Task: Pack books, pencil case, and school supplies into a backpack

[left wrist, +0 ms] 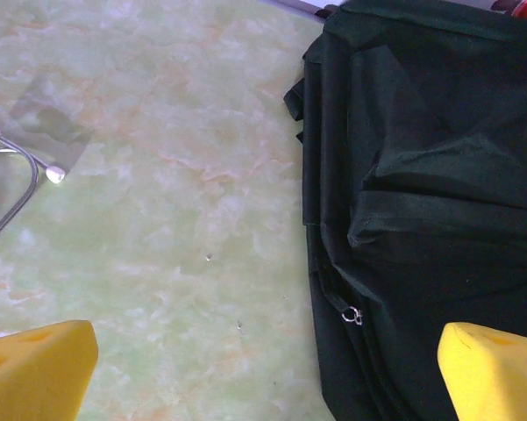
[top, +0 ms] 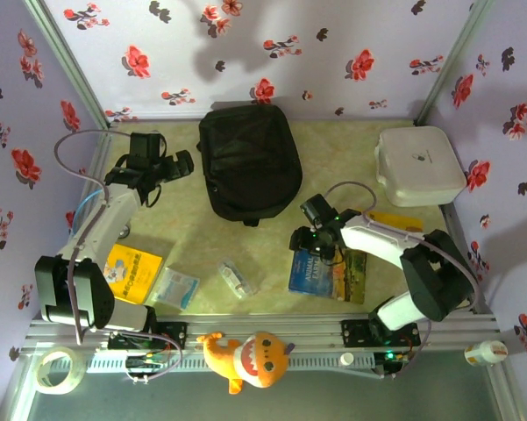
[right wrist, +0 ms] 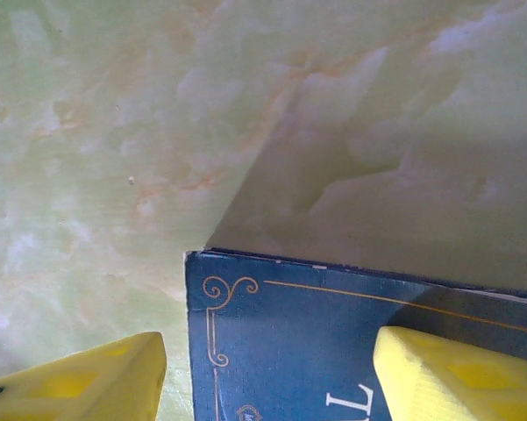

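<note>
Rate progress as near zero: no task item seen inside the backpack. Locate the backpack at the far centre of the desk, lying flat and apparently closed, with a zipper pull visible on its edge in the left wrist view. Locate the blue book at the near right of the desk, directly under the right gripper. Read the right gripper as partly spread, straddling a corner of the blue book, one pad over bare desk beside the edge, the other over the cover; treat as pinching nothing. Read the left gripper as spread wide and empty, hovering just left of the backpack, well apart from the books. Locate one yellow book at the near left beside the left arm, a second yellow book partly hidden under the right arm, the pencil case at the near centre, and a pale packet between yellow book and pencil case. Count as left: opening the backpack, then loading three books, pencil case and remaining supplies. For writing, note only a white capital "L" and gold scrollwork on the blue cover in the right wrist view; cannot read the rest of the title, the print on the yellow cover, or the small mark on the white box.
</note>
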`<state>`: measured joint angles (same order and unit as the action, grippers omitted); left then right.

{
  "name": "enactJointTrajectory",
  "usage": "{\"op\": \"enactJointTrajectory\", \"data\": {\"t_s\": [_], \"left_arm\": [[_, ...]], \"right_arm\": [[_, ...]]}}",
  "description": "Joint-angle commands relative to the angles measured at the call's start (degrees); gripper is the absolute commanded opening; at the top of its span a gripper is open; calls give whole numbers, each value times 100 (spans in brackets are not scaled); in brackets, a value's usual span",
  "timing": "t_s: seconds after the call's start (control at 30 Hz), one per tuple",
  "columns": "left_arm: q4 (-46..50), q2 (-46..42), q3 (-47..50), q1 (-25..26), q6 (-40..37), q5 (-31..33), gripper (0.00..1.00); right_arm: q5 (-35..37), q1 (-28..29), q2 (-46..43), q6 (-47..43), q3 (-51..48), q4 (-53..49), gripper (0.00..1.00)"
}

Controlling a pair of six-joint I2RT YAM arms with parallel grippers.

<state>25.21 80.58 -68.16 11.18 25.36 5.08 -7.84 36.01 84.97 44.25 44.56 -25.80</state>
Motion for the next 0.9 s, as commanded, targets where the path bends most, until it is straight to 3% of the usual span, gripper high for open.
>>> {"op": "enactJointTrajectory", "data": {"t_s": [0.0, 0.27, 0.5, 0.67, 0.87], "left_arm": [[-168, -114, 13, -37, -51, -181, 100], [-6, 51, -221, -33, -72, -605, 100], [-59, 260, -215, 65, 349, -1292, 100], [-201, 451, -209, 438, 810, -1718, 100], [-430, 691, -225, 1201, 1286, -1783, 100]], "right_arm": [[630, -25, 160, -230, -78, 32, 65], [1242, -788, 417, -486, 304, 168, 64], [1067, -1210, 539, -410, 893, -115, 62], [1021, -1202, 101, -520, 780, -634, 62], [398, -1126, -276, -117, 100, -644, 62]]}}
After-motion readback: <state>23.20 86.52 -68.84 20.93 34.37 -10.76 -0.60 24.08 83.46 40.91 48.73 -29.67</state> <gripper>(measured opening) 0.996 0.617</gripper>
